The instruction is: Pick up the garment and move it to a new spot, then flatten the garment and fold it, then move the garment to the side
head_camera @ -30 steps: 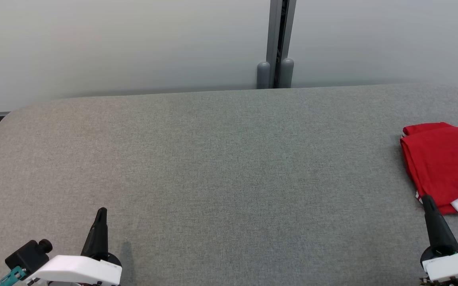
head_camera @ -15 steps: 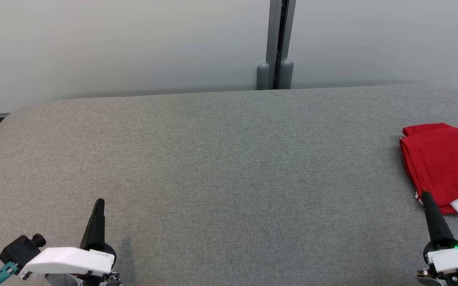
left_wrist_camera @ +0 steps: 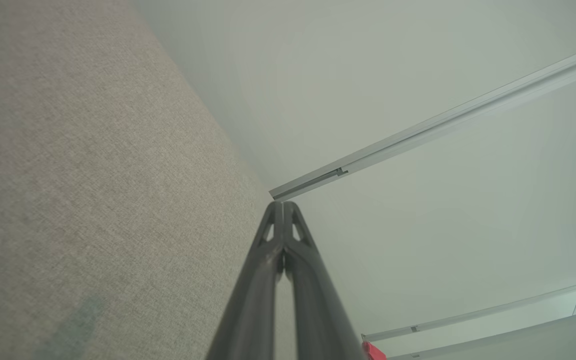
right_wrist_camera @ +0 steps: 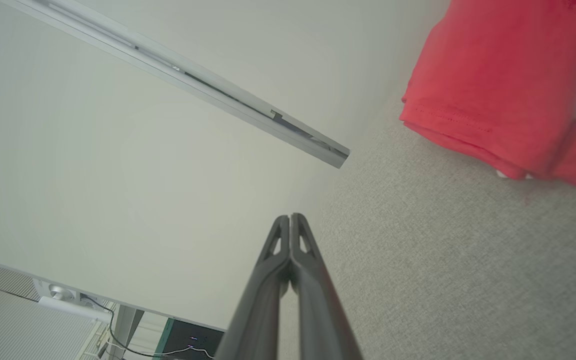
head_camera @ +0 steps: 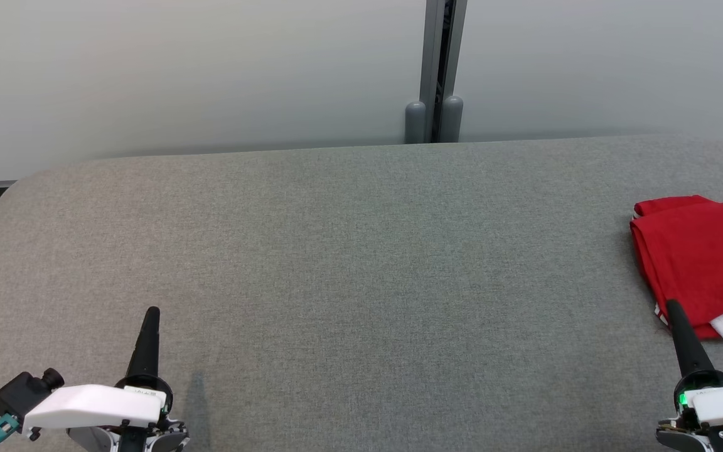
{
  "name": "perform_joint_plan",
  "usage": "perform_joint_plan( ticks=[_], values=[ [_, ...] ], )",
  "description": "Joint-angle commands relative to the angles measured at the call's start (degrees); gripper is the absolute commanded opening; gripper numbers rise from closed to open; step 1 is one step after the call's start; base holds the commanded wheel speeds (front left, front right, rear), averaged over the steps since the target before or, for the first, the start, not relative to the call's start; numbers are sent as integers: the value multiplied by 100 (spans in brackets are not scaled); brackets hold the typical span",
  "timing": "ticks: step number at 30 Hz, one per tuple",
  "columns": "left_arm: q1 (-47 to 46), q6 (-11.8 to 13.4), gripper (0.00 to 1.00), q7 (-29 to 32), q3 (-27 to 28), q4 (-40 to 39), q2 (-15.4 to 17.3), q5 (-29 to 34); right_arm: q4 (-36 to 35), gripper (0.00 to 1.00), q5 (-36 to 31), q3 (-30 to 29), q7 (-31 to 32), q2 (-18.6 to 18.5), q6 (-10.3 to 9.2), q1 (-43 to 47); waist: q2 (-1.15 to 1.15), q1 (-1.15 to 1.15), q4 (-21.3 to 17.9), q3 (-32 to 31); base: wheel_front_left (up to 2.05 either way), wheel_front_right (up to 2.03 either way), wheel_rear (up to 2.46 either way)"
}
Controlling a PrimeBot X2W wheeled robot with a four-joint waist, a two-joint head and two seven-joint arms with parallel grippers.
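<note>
- At the near edge of the table [head_camera: 361,263], the left gripper [head_camera: 149,320] and right gripper [head_camera: 674,314] both show fingers pressed together, empty.
- The red garment [head_camera: 703,251] lies folded at the table's right end, just beyond the right gripper; the task looks about finished.
- Open room spreads leftward across the bare middle.

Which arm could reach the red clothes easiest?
The right arm, probably. The right gripper, shut, sits close to the folded red garment at the right end of the table, while the left gripper, also shut, is far across it.
</note>
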Motion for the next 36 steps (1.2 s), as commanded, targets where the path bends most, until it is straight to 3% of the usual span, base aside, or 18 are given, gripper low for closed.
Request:
perform_joint_plan(
  ticks=[1,36],
  values=[
    [-129,-66,0,40,63,-27,18,-153,-13,0,160,-19,43,-22,2,-97,0,0,0,-3,0,0,0],
    [-352,-315,0,441,382,100,-104,-1646,323,0,1728,-117,271,101,2,-329,0,0,-6,-58,0,0,0]
  ],
)
